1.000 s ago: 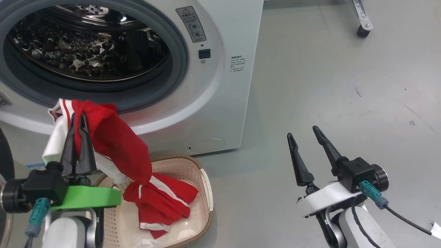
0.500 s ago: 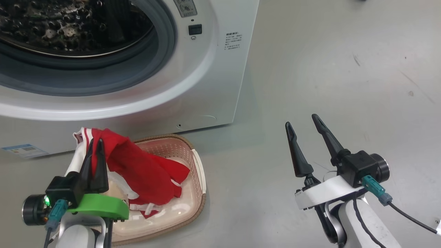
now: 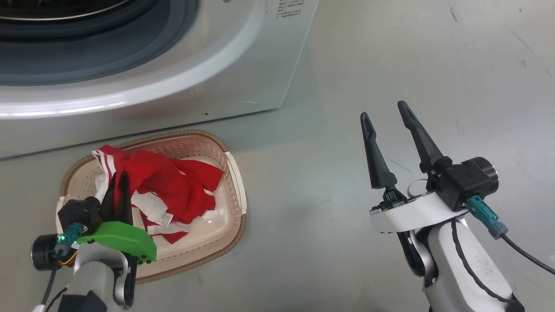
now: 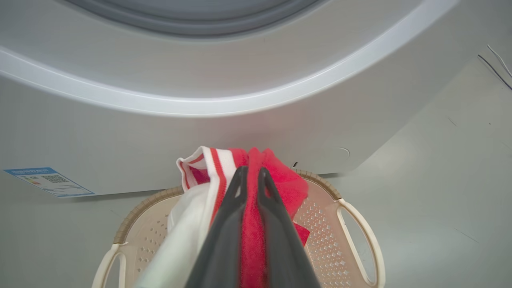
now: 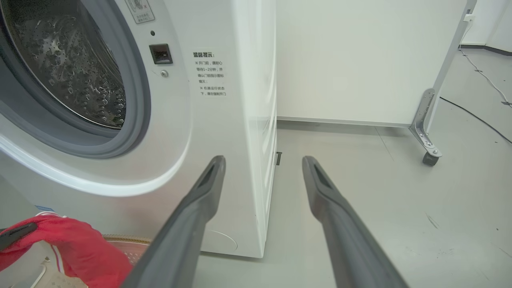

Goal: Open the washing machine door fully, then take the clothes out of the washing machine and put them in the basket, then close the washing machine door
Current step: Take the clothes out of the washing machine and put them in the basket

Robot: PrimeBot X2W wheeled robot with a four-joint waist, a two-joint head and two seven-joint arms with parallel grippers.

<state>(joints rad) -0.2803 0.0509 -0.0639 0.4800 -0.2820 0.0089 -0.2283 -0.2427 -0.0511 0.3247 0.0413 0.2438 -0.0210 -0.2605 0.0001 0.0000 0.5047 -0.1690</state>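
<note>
The red clothes (image 3: 173,186) with white stripes lie heaped in the cream basket (image 3: 186,132), which stands on the floor just in front of the white washing machine (image 3: 173,86). My left gripper (image 3: 120,177) is low over the basket's left side, shut on a fold of the clothes (image 4: 252,224). Between its fingers the red fabric stands up above the basket's rim (image 4: 320,184). My right gripper (image 3: 383,110) hangs open and empty over bare floor to the right. The drum (image 5: 72,72) stands exposed behind the grey seal. The washing machine door is out of view.
A small blue label (image 4: 48,182) sits low on the washer's front. Behind the machine's right side stands a white panel on a caster (image 5: 430,158), and a black cable (image 5: 476,116) runs across the floor. Grey floor (image 3: 433,65) stretches to the right.
My left gripper has come down with the clothes, which now rest in the basket instead of hanging above it. The head camera has tilted down. The right gripper stays open.
</note>
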